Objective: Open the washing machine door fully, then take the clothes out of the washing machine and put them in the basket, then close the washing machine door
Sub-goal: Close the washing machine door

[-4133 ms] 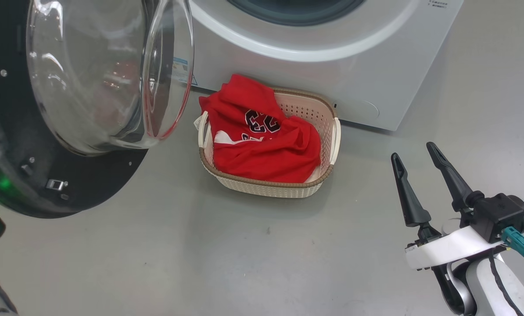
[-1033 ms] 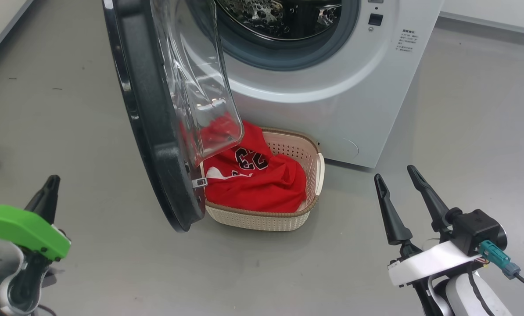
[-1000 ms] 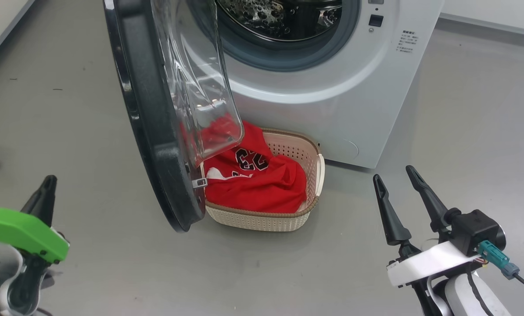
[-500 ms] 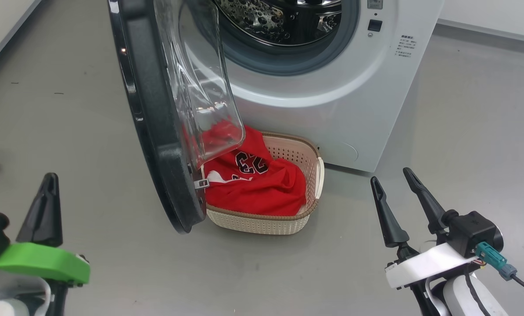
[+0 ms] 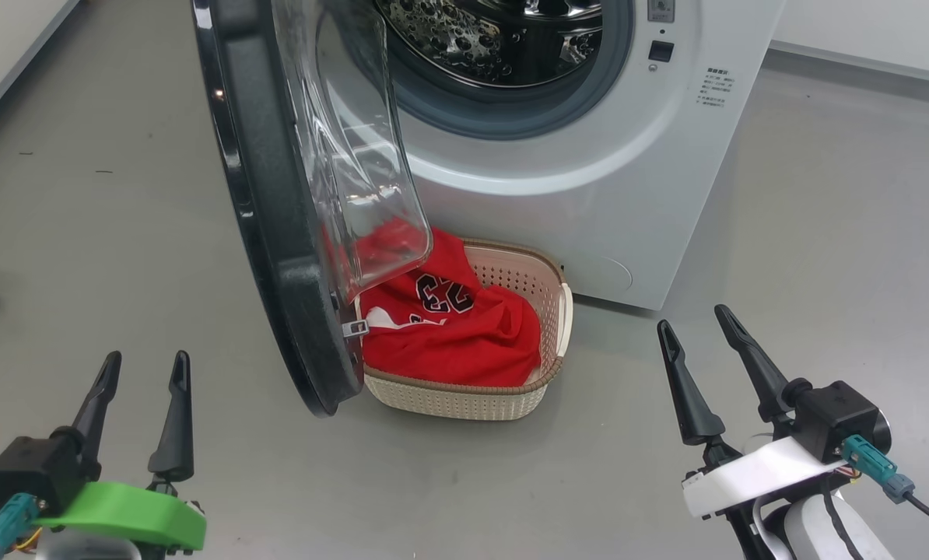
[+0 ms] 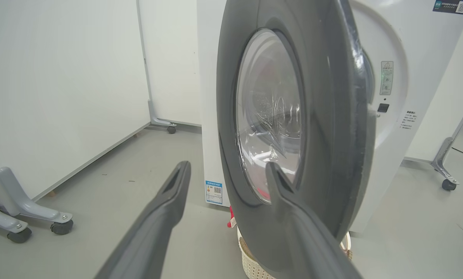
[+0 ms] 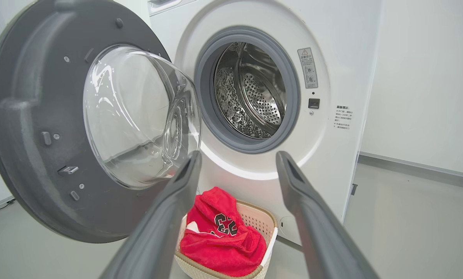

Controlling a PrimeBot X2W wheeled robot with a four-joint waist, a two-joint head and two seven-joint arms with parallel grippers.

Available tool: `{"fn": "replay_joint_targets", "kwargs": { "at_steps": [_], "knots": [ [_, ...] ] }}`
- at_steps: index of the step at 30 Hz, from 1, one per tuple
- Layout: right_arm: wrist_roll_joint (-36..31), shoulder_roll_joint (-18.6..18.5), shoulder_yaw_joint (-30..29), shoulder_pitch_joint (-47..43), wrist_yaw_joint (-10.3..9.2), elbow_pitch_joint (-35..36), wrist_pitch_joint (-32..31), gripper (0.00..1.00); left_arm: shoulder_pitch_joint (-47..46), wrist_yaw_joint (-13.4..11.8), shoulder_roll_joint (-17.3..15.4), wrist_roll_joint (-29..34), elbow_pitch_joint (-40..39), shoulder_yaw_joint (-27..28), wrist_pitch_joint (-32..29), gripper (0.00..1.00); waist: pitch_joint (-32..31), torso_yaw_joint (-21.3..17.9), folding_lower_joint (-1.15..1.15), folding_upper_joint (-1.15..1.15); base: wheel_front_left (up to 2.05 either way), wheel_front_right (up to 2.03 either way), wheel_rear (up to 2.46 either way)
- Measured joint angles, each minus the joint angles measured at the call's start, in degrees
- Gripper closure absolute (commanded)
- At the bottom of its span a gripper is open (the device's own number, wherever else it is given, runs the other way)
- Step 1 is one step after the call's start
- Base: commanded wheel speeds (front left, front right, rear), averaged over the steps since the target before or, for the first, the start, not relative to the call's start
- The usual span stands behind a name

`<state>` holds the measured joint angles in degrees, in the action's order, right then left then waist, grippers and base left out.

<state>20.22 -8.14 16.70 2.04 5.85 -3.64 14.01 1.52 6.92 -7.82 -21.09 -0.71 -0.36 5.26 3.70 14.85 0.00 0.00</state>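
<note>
Left hand (image 5: 146, 359): released, its two dark fingers spread with nothing between them; low at the left, apart from the door, whose outer face it points toward in its wrist view.
Right hand (image 5: 692, 319): released and empty, fingers spread; over the floor (image 5: 122, 233) to the right of the basket, aimed at the machine's front.
Washing machine door (image 5: 278, 233): swung out and standing open, nearly edge-on in the head view; its glass bowl (image 7: 138, 116) bulges toward the machine, above the basket's left end.
Washing machine (image 5: 589, 202): round opening uncovered, with the grey seal and steel drum (image 7: 251, 97) showing.
Basket (image 5: 464, 404): on the floor, just beside the machine's lower front.
Clothes (image 5: 449, 334): heaped inside the basket, the jersey's dark numbers facing up.
</note>
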Motion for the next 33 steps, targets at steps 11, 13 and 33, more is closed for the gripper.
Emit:
{"fn": "replay_joint_targets", "kwargs": {
  "at_steps": [11,13,33],
  "knots": [
    [0.0,0.2,-0.3,-0.3,-0.05,0.0,0.0,0.00,0.9,0.0,0.2,2.1,1.5,-1.1,2.7,0.00,-0.4,0.0,0.00,0.00,0.00,0.00,0.00],
    [0.0,0.2,-0.3,-0.3,-0.05,0.0,0.0,0.00,0.9,0.0,0.2,2.5,1.8,-1.1,3.2,0.00,-0.5,0.0,0.00,0.00,0.00,0.00,0.00],
    [0.0,0.5,-0.5,-0.3,-0.31,0.1,0.0,0.00,0.9,0.0,0.8,3.0,3.4,-1.7,5.0,0.00,-0.5,0.0,0.00,0.00,0.00,0.00,0.00]
  ]
}}
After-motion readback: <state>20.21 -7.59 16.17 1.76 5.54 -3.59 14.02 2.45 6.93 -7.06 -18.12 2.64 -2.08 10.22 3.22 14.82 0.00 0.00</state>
